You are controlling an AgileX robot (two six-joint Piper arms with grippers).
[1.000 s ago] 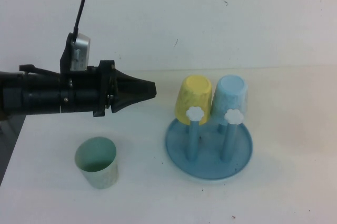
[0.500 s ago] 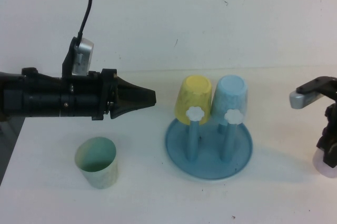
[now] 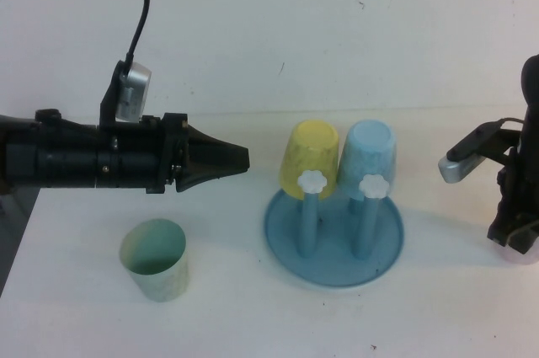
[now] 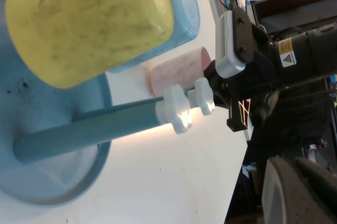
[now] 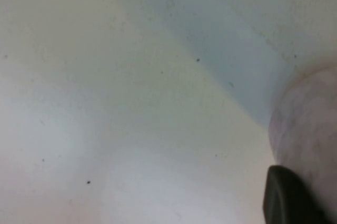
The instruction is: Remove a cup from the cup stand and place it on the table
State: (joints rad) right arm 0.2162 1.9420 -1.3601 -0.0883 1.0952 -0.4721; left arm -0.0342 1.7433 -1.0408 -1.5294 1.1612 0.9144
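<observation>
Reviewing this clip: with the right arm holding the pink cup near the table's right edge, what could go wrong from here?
1. The right gripper, shut on the cup, sits at the far right of the table; set down there, the cup could end up close to the edge.
2. Only a sliver of the cup shows under the gripper, so a tilted release may tip it.
3. The left gripper, shut and empty, hangs left of the cup stand, beside its yellow cup; any drift could knock that.

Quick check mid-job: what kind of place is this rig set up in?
Probably a lab test bench: a plain white table against a bare white wall, holding only a blue cup stand and plastic cups, with two robot arms.
</observation>
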